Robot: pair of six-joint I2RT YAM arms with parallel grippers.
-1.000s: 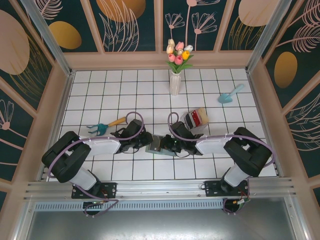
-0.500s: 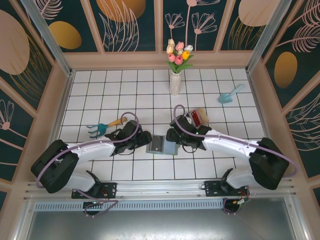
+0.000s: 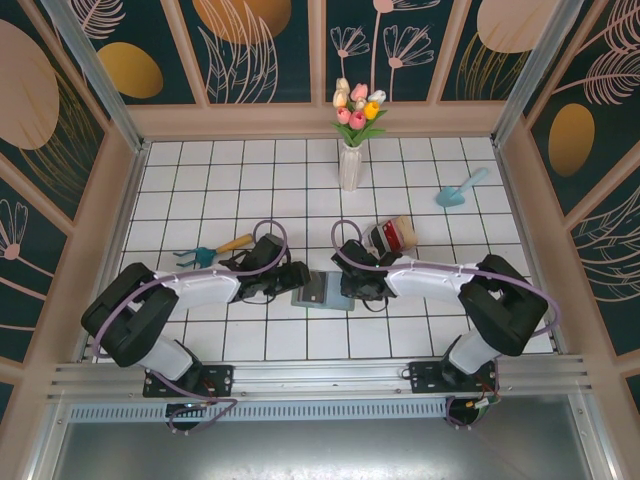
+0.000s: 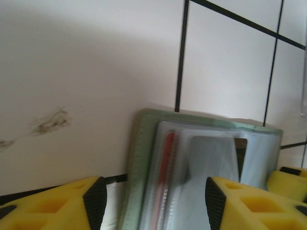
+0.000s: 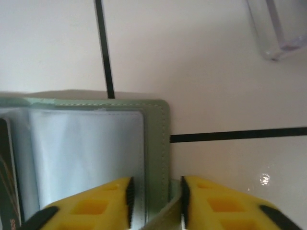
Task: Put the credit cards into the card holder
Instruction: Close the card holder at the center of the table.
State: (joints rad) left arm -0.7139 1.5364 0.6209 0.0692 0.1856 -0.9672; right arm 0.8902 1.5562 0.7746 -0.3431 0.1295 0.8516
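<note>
Card holder [image 3: 322, 292] lies open, grey card [image 4: 211, 160] and red card [image 4: 165, 158] sleeved; more credit cards [image 3: 395, 237] wait in the clear box [image 5: 271, 33] beyond. Left gripper [image 4: 151, 191] straddles it, jaws apart (whether right gripper [image 5: 156, 199] clamps its edge, cannot tell).

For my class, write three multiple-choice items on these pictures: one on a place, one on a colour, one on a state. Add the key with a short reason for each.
1. Where does the flat grey-green folding card holder lie?
A. Between the left gripper and the right gripper
B. In the far left corner
C. On top of an arm

2. What colour is the small plastic scoop at the far right?
A. Red
B. Yellow
C. Teal

3. How is the card holder?
A. Folded shut
B. Lying open
C. Standing on edge

Key:
1 A, the top view shows it framed by both grippers.
2 C, its blade and handle are teal.
3 B, both wrist views show its clear sleeves facing up.
</note>
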